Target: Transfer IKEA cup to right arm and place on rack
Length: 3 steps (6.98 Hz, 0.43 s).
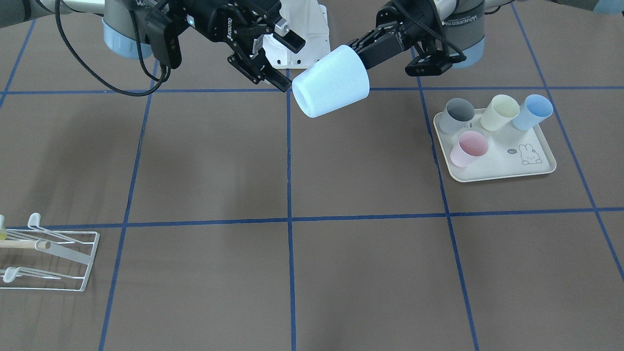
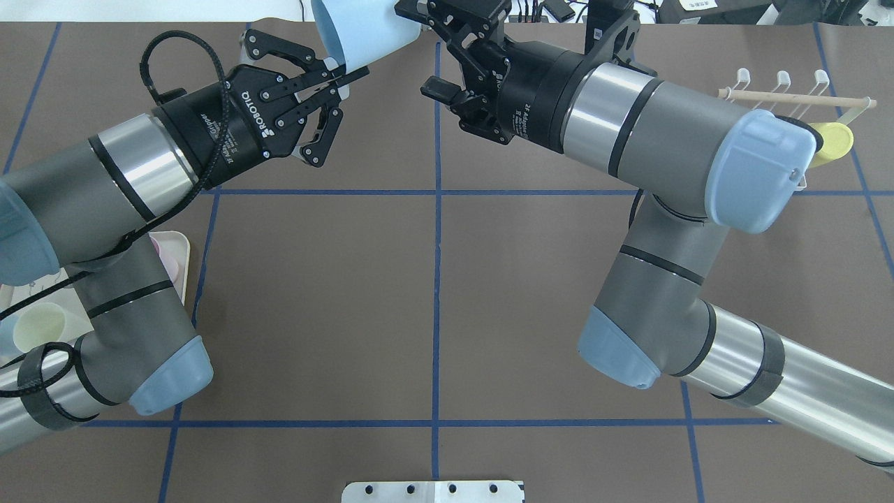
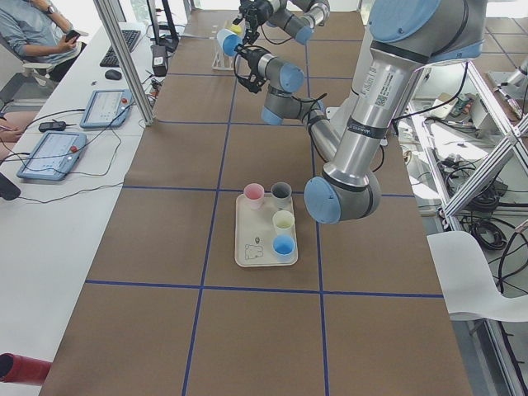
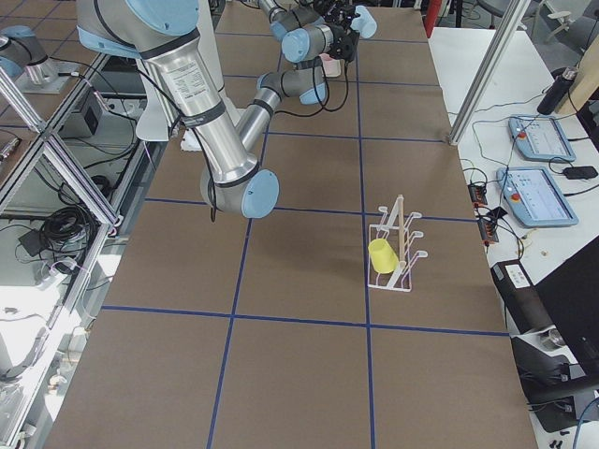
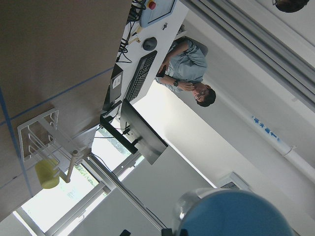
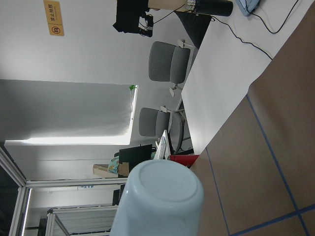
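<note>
The IKEA cup (image 1: 331, 80) is pale blue and hangs tilted over the table's far middle, base toward the right arm. My left gripper (image 1: 360, 50) is shut on its rim, seen too in the overhead view at the left gripper (image 2: 342, 70) under the cup (image 2: 356, 28). My right gripper (image 1: 287, 61) stands open just beside the cup's base, not closed on it. Its wrist view looks at the cup's base (image 6: 165, 196). The white wire rack (image 1: 48, 253) sits at the table's right end and carries a yellow cup (image 4: 381, 255).
A cream tray (image 1: 502, 168) with a rabbit drawing holds a grey cup (image 1: 457, 114), a yellow cup (image 1: 499, 112), a blue cup (image 1: 533, 112) and a pink cup (image 1: 469, 148). A person (image 3: 37, 33) sits at the side desk. A white base plate (image 1: 302, 48) lies behind the grippers.
</note>
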Each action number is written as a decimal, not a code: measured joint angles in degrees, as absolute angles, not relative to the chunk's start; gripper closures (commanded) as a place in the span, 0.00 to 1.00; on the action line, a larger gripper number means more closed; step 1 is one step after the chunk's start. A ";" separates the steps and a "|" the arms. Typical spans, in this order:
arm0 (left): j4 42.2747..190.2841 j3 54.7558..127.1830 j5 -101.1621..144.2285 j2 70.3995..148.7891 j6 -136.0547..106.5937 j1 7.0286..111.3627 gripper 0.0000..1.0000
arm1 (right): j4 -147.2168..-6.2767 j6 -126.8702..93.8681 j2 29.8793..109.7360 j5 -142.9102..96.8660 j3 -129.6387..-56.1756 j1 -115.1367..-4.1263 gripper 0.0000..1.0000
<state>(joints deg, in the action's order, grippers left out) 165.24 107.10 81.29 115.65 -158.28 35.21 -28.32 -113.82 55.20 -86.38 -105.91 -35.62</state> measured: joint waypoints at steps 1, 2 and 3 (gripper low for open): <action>165.21 107.26 81.17 115.87 -158.20 34.66 1.00 | -28.34 -113.82 55.20 -86.29 -105.78 -35.54 0.00; 165.18 107.34 80.72 116.05 -158.13 33.86 1.00 | -28.32 -113.82 55.17 -86.18 -105.65 -35.47 0.00; 165.16 107.40 79.76 116.21 -158.05 32.71 1.00 | -28.31 -113.82 55.11 -86.10 -105.60 -35.41 0.00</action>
